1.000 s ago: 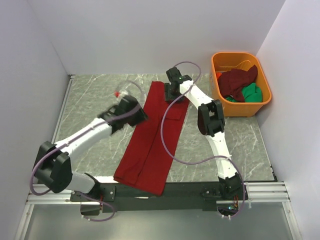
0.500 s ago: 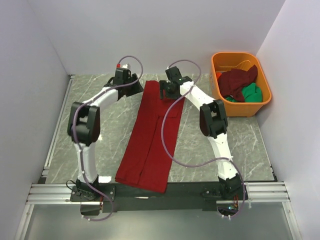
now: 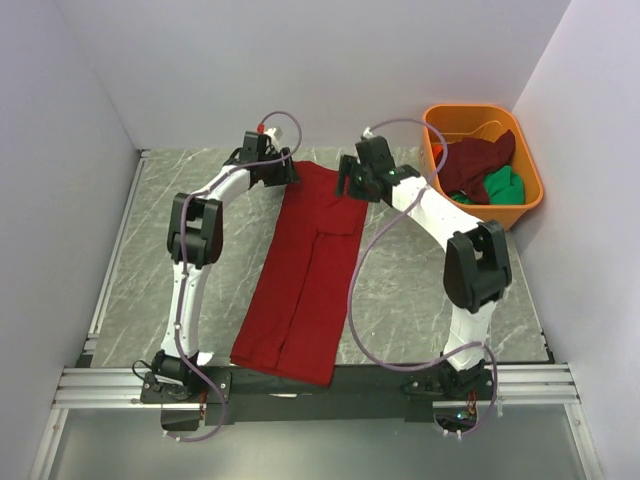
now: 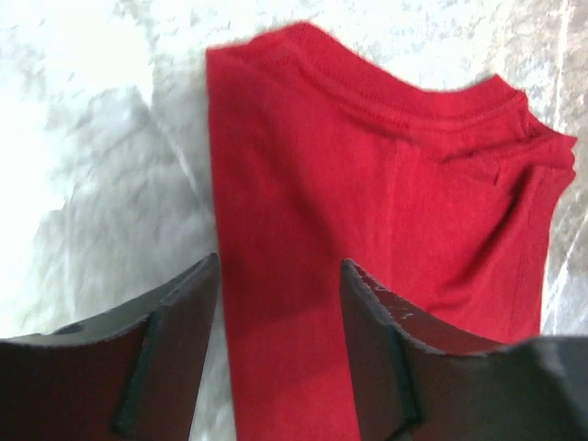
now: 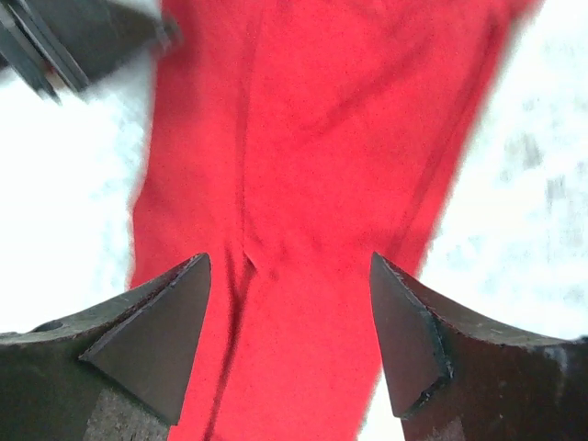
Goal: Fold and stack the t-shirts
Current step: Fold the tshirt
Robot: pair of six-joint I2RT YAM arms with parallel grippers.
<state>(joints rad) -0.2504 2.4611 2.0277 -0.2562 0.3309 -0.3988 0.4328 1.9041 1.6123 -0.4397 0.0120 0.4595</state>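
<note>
The bright red t-shirt (image 3: pixel 305 270) lies folded lengthwise into a long strip, running from the far middle of the table to its near edge. My left gripper (image 3: pixel 285 175) is open at the strip's far left corner; the left wrist view shows its jaws (image 4: pixel 280 276) apart above the red cloth (image 4: pixel 367 184). My right gripper (image 3: pixel 350 186) is open at the far right corner, its jaws (image 5: pixel 289 266) apart over the red cloth (image 5: pixel 312 138). Neither grips anything. The dark maroon t-shirt (image 3: pixel 478 162) and the green t-shirt (image 3: pixel 503 186) lie crumpled in the orange tub.
The orange tub (image 3: pixel 490 220) stands at the far right of the grey marble table (image 3: pixel 234 279). White walls close the left, back and right sides. The shirt's near end (image 3: pixel 285 360) hangs over the front edge between the arm bases. Part of the left gripper (image 5: pixel 55 37) shows in the right wrist view.
My left arm has swung from the middle left up to the shirt's far left corner. My right gripper has risen over the far right corner. The far end now looks wider.
</note>
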